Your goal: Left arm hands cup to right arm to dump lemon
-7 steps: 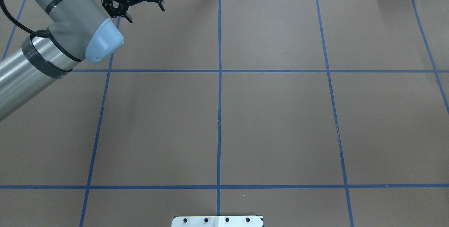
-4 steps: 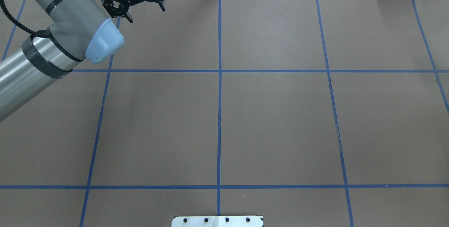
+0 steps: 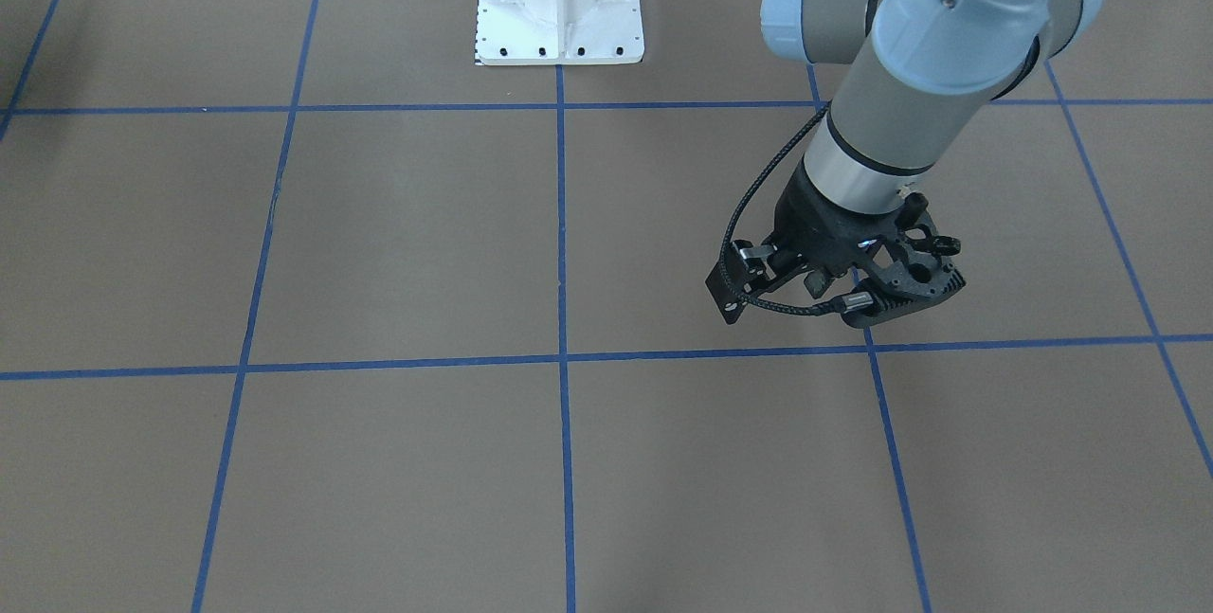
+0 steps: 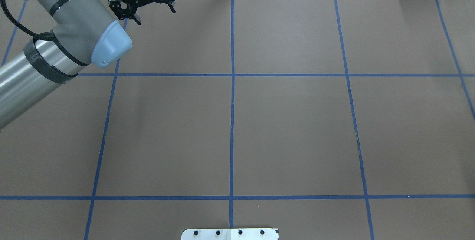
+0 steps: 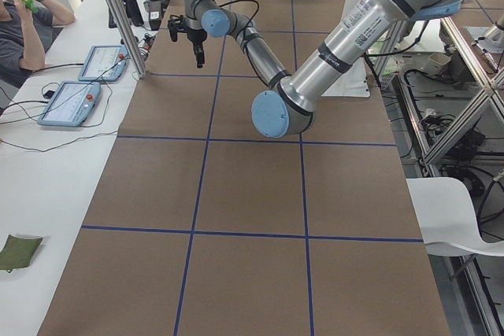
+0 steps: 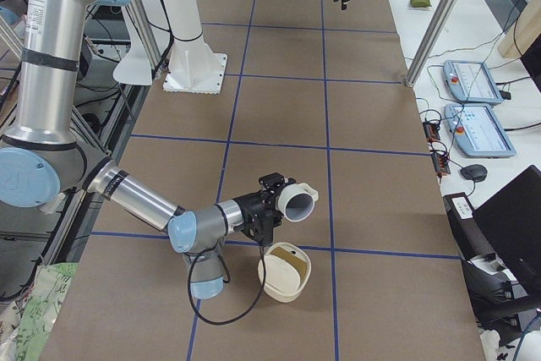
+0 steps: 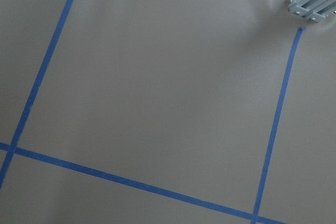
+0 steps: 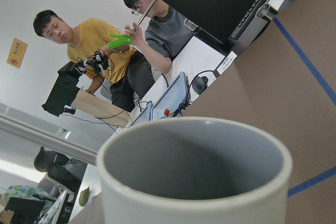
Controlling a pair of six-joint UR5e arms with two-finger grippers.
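The cup (image 6: 296, 203) looks small in the side view, and the top and front cameras do not catch it. It hangs at the right gripper (image 6: 279, 207), over the brown table (image 6: 279, 116) near its right end. Those fingers are squeezed on it. Up close, only the cup's smooth grey inside and thick white rim show; its bottom is cut off. The cup lies on its side, its long way about level, with its mouth toward the table's right end. Just under it sits a round cream bowl (image 6: 287, 292); what is in it is too small to tell. The left gripper (image 4: 155, 14), black with holes, has its fingers apart by the far edge.
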